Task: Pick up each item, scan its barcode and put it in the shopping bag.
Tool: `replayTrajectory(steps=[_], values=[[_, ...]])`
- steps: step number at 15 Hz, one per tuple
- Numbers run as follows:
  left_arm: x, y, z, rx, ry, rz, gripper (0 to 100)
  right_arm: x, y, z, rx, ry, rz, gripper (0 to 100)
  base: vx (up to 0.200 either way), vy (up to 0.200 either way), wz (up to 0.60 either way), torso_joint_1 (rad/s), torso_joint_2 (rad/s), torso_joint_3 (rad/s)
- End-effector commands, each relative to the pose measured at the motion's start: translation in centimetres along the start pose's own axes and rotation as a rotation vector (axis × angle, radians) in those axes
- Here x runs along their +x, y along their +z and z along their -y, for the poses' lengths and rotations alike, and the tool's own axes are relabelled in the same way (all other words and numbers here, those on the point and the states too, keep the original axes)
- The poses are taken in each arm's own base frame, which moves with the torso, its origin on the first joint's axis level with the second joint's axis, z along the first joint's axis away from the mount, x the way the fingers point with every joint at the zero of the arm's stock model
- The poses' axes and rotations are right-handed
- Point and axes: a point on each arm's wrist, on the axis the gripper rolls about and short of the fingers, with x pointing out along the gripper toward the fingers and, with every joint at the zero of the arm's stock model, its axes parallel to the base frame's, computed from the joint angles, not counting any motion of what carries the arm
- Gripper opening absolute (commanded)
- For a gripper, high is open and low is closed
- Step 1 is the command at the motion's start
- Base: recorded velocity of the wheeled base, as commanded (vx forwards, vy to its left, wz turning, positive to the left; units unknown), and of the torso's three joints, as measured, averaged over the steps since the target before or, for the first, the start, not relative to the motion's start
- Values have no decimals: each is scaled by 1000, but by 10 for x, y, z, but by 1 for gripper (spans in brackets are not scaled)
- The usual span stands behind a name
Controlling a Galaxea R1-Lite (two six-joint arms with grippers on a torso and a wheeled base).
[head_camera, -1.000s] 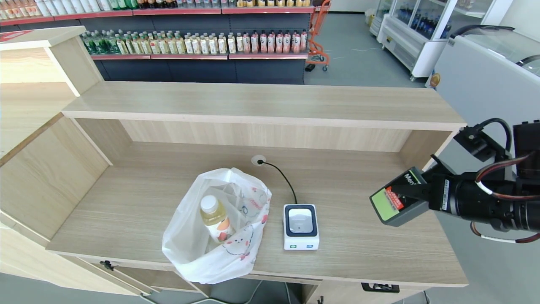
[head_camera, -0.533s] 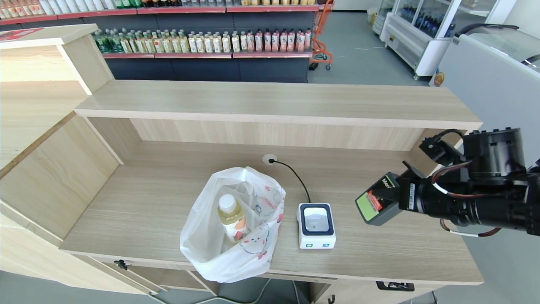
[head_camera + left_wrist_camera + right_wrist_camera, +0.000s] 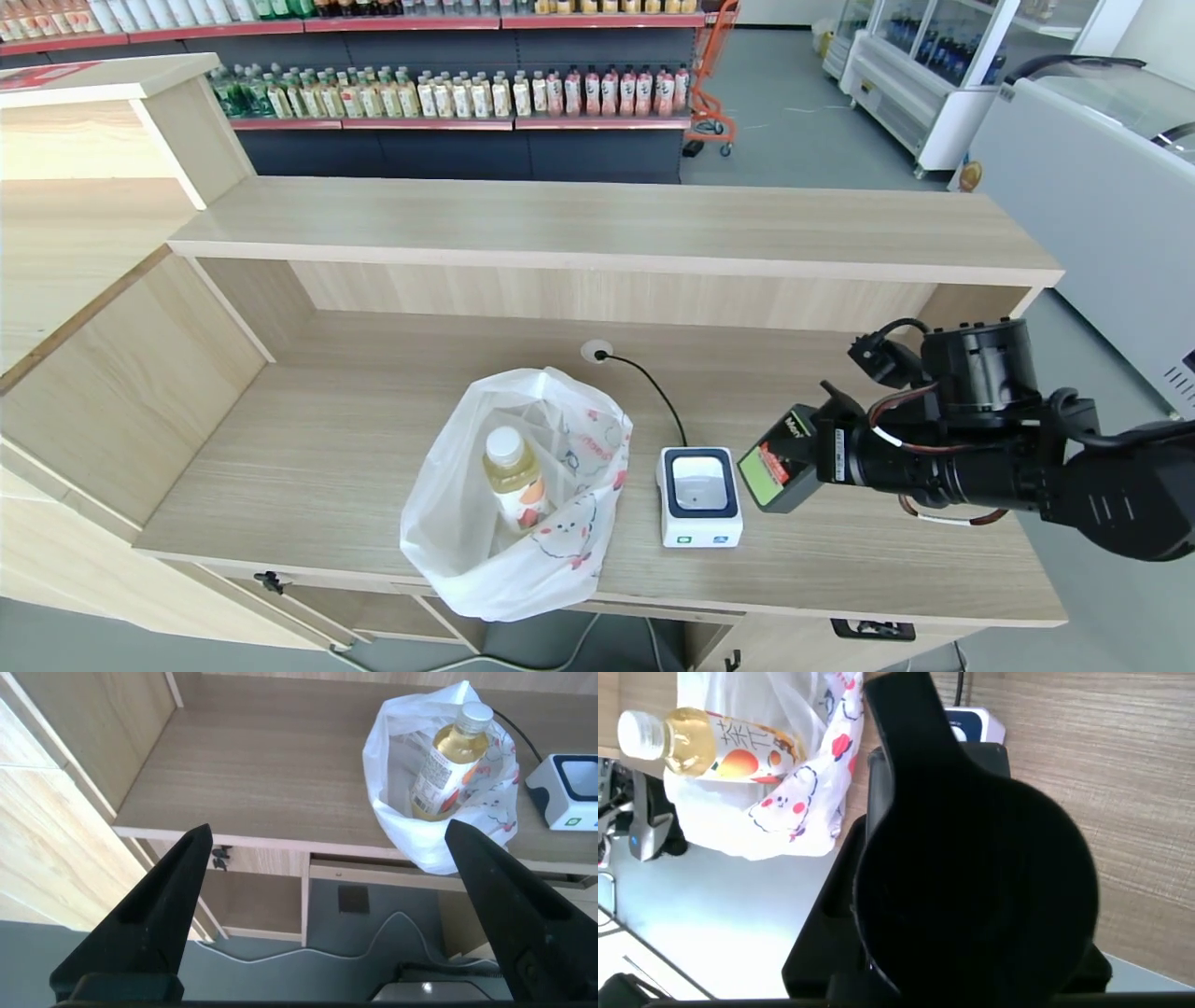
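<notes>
standing in bag [image 3: 448,546]: bottle [image 3: 512,478]; end effector [image 3: 808,452] grips box [image 3: 773,467]

Head camera overlooks the counter [image 3: 308,448]; both wrist cameras face the shopping bag [image 3: 392,821]

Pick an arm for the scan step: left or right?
Right. The right end effector holds the box beside the scanner; the left end effector hangs open, off the counter's front edge.

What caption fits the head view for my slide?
Right gripper holds a box near the scanner; bottle in shopping bag.
</notes>
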Motion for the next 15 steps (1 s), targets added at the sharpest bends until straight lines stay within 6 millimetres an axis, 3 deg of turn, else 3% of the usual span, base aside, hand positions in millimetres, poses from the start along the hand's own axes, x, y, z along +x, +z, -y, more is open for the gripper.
replayTrajectory(steps=[1, 10, 15], values=[[0, 0, 0, 0, 0, 0, 100, 16, -5, 0, -6, 7, -29, 0, 0, 0, 0, 0, 0, 0], [0, 0, 0, 0, 0, 0, 100, 58, -4, -10, -89, 42, -35, 0, 0, 0, 0, 0, 0, 0], [0, 0, 0, 0, 0, 0, 100, 75, -13, -6, -113, 23, -64, 0, 0, 0, 0, 0, 0, 0]])
